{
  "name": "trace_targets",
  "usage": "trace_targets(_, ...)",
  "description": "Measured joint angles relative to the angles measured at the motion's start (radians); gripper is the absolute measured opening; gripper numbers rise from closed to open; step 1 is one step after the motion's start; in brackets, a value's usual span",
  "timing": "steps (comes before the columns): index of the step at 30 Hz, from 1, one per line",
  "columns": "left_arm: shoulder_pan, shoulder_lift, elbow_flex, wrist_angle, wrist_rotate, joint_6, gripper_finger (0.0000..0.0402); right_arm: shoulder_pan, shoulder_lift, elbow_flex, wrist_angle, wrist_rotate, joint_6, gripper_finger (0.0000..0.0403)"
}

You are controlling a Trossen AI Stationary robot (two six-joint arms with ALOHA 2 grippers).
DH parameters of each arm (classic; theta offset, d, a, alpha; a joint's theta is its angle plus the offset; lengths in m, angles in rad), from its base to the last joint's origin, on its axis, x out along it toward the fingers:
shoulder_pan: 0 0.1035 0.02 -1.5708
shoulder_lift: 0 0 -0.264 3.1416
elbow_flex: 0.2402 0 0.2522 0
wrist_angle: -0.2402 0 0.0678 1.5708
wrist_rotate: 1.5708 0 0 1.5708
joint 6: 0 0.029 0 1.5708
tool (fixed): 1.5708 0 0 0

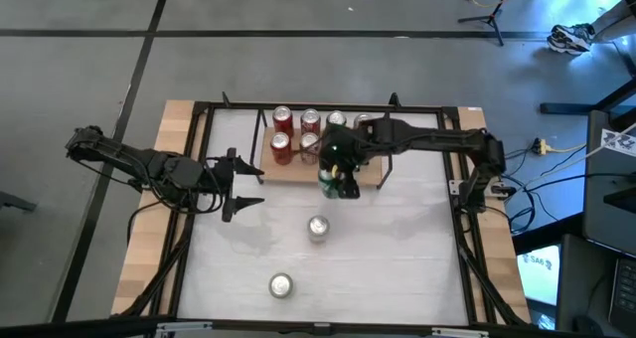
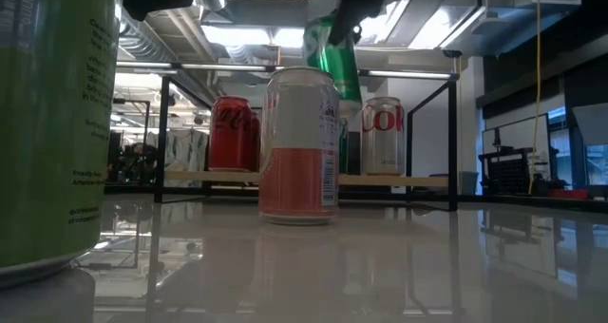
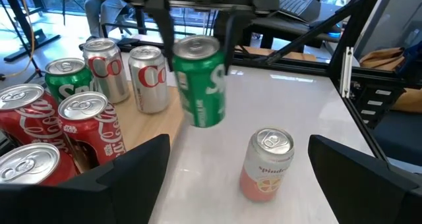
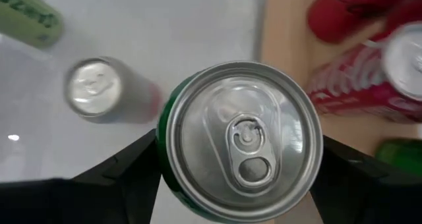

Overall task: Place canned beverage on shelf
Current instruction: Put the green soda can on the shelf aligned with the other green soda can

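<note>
Aloft, glossy green cylindrical can (image 3: 199,81) in right hand (image 3: 195,34), perhaps tilted.

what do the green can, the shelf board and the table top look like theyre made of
Green can: looks like aluminium, with a bare silvery lid and pull tab and a glossy printed side.
Shelf board: pale wood by its grain, matt, though possibly laminate.
Table top: smooth glossy white, likely laminate or plastic, since it mirrors the cans and ceiling lights.

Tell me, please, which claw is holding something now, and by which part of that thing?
The right claw holds the green can by its upper sides, just under the rim, in the air beside the shelf. The left claw is open and holds nothing.
</note>
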Motion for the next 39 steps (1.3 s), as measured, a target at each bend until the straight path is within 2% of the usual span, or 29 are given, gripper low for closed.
trace_targets(13,0.000,0.000,0.000,0.000,0.000,0.000,0.0351,-0.167,0.000,-0.008,0.035,0.012,-0.051,0.0302)
trace_targets(16,0.000,0.000,0.000,0.000,0.000,0.000,0.0351,-0.187,0.000,-0.049,0.082,0.012,-0.057,0.0303)
trace_targets(27,0.000,0.000,0.000,0.000,0.000,0.000,0.0351,-0.207,0.001,-0.195,0.245,0.038,-0.075,0.0303)
trace_targets(39,0.000,0.000,0.000,0.000,0.000,0.000,0.0351,-0.215,0.001,-0.209,0.234,0.142,-0.077,0.0302)
